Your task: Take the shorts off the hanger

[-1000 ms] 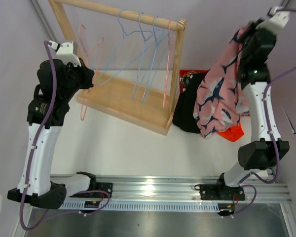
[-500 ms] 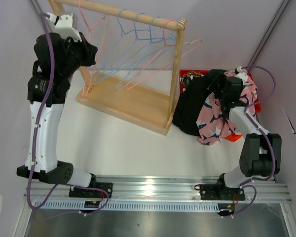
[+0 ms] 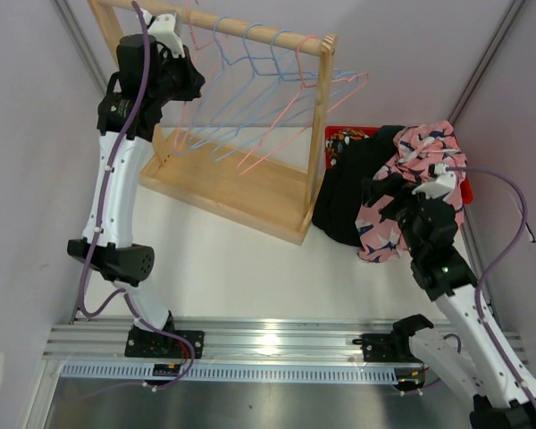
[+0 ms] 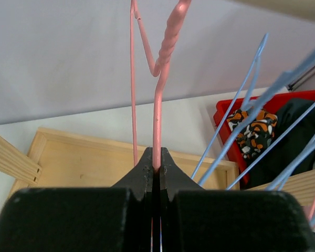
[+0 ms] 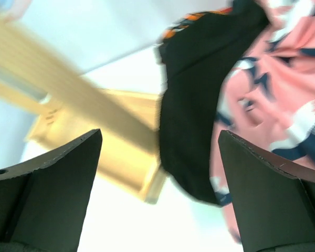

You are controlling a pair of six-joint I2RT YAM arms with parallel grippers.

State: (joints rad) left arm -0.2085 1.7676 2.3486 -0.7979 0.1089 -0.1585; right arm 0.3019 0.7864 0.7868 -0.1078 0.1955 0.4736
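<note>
The shorts (image 3: 422, 150) are pink with navy and white marks. They lie crumpled on the clothes pile at the right, free of any hanger, and show in the right wrist view as shorts (image 5: 286, 79). My right gripper (image 3: 389, 198) hangs open just in front of them, nothing between its fingers (image 5: 160, 134). My left gripper (image 3: 184, 73) is high at the rack's left end, shut on the wire neck of a bare pink hanger (image 4: 158, 105), fingertips pinched on it (image 4: 157, 158). Whether its hook sits on the rail I cannot tell.
A wooden rack (image 3: 237, 188) stands at the back left with several blue hangers (image 3: 241, 67) and another pink hanger (image 3: 295, 125) on its rail. A red bin (image 3: 342, 134) at the back right holds a black garment (image 3: 344, 201) and an orange patterned cloth (image 4: 252, 134).
My right gripper opened, released the shorts onto the pile and dropped low. My left arm moved with the pink hanger to the rack's rail.
</note>
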